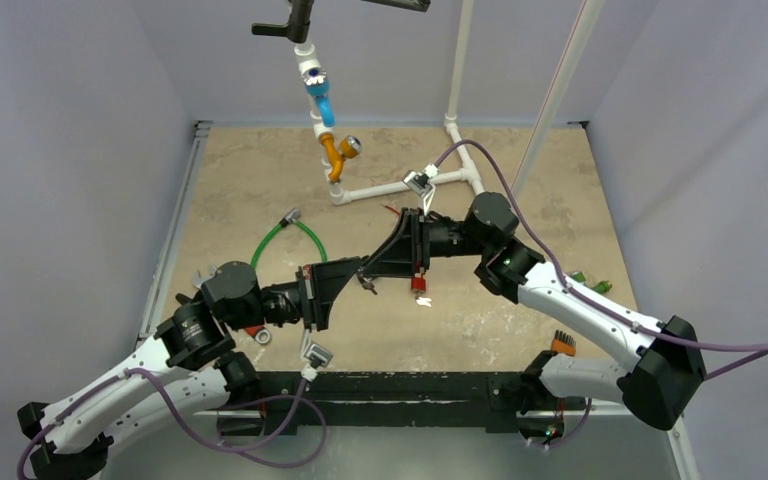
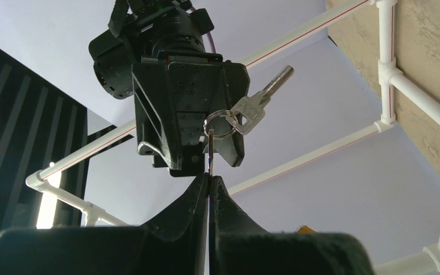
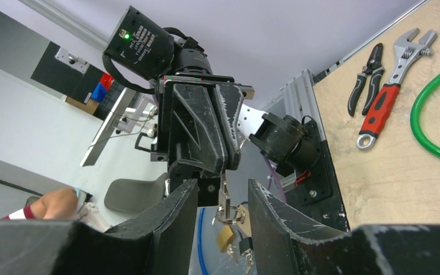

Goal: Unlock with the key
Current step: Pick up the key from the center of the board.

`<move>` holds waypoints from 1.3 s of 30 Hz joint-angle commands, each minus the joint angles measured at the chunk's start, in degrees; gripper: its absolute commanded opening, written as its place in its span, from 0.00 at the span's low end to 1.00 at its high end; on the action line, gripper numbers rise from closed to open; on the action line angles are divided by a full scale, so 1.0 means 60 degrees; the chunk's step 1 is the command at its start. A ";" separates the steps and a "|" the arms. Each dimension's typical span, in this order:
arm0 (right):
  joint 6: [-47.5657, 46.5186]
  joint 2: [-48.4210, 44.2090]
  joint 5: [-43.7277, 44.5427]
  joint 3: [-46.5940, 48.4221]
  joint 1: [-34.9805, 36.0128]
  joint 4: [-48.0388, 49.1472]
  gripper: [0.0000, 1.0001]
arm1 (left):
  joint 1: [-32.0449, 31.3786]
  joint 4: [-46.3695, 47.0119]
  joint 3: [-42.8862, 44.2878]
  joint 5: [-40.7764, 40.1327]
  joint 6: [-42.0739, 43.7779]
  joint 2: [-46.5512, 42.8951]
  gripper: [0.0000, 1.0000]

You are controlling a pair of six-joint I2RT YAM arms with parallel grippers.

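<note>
My left gripper (image 1: 355,273) (image 2: 209,180) is shut on a thin flat key (image 2: 211,153) seen edge-on above the table. A key ring (image 2: 221,124) hangs from it with a silver key (image 2: 256,103). My right gripper (image 1: 371,267) (image 3: 222,192) is open, tip to tip with the left one. Its fingers (image 3: 177,206) stand on either side of the held key (image 3: 224,192) and ring (image 3: 227,215) without touching them. A brass padlock (image 3: 225,236) and a black padlock are in the background. A small red object (image 1: 419,285), possibly the lock, lies on the table under the right gripper.
A green cable loop (image 1: 295,235) lies at left centre. A red-handled wrench (image 3: 385,100) and pliers (image 3: 362,77) lie near the left edge. A white pipe frame (image 1: 410,184) stands at the back, with a blue and orange valve assembly (image 1: 326,115) hanging above it.
</note>
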 commanded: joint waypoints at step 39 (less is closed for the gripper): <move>-0.4177 -0.1444 0.2256 0.1011 -0.0507 -0.6227 0.00 | 0.7107 -0.5307 0.4231 -0.0975 -1.4635 0.4908 0.98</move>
